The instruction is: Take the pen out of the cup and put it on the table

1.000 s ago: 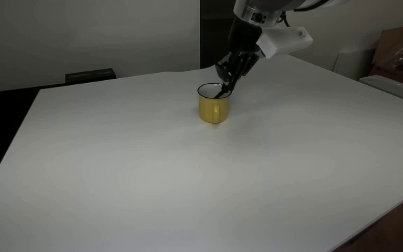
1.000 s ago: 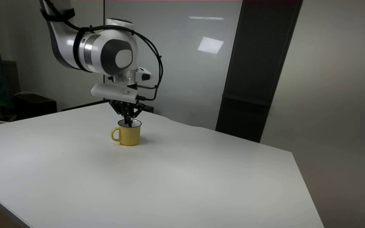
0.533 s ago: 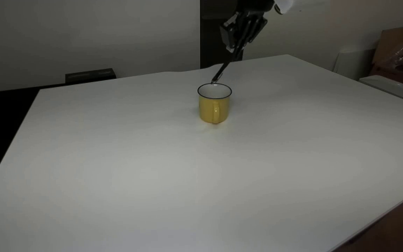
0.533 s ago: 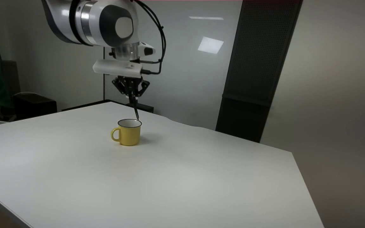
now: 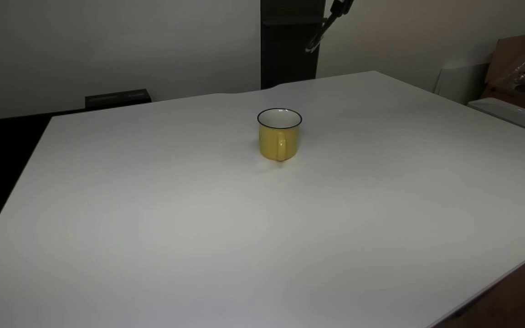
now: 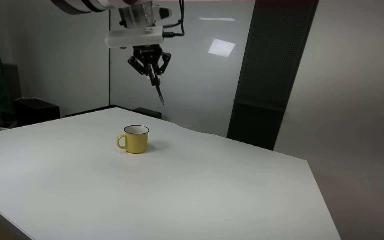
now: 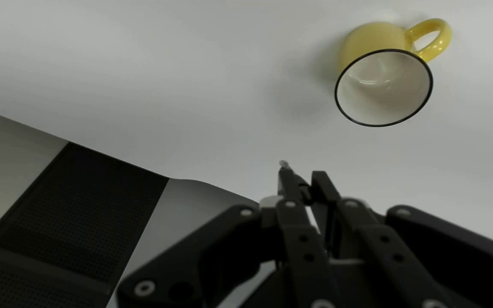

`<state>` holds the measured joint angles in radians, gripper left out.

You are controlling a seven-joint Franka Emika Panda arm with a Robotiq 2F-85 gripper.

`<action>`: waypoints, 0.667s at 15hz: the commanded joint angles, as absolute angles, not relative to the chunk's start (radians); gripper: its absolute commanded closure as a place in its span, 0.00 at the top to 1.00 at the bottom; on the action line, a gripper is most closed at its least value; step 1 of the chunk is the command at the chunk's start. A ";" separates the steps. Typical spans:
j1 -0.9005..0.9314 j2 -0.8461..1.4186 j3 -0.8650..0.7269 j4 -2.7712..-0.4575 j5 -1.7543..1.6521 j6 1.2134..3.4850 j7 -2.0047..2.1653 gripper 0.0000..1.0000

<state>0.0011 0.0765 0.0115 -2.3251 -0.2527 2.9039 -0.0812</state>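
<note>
The yellow cup point(image 5: 279, 145) stands upright on the white table point(image 5: 198, 228) and shows in both exterior views point(image 6: 137, 143). Its inside looks empty in the wrist view point(image 7: 372, 42). My gripper point(image 6: 155, 80) is shut on the dark pen point(image 6: 159, 93), high above the table and clear of the cup. The pen points down at a tilt, with its pale tip lowest. In an exterior view only the fingertips point(image 5: 342, 7) and the pen point(image 5: 320, 36) show at the top edge. In the wrist view the pen's tip point(image 7: 283, 164) shows past the fingers point(image 7: 303, 176), which hide most of it.
A low dark box point(image 6: 147, 112) stands behind the table's far edge. A tall dark panel point(image 6: 272, 66) stands against the wall behind it. A cardboard box with a plastic bag point(image 5: 517, 73) is beyond the table's side edge.
My gripper has risen from the cup, lifting the pen out and well above the rim. It has also shifted sideways, away from above the cup. The cup has not moved.
</note>
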 commanded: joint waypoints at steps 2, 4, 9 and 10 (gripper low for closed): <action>-0.011 0.117 -0.083 -2.406 -0.458 3.176 0.061 0.03; -0.013 0.164 -0.115 -2.421 -0.440 3.285 0.065 0.03; -0.077 0.310 -0.044 -2.442 -0.335 3.459 0.037 0.03; -0.093 0.346 -0.022 -2.437 -0.336 3.480 0.039 0.03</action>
<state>-0.0445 0.2637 -0.0773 -2.4485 -0.3196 3.4093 -0.0055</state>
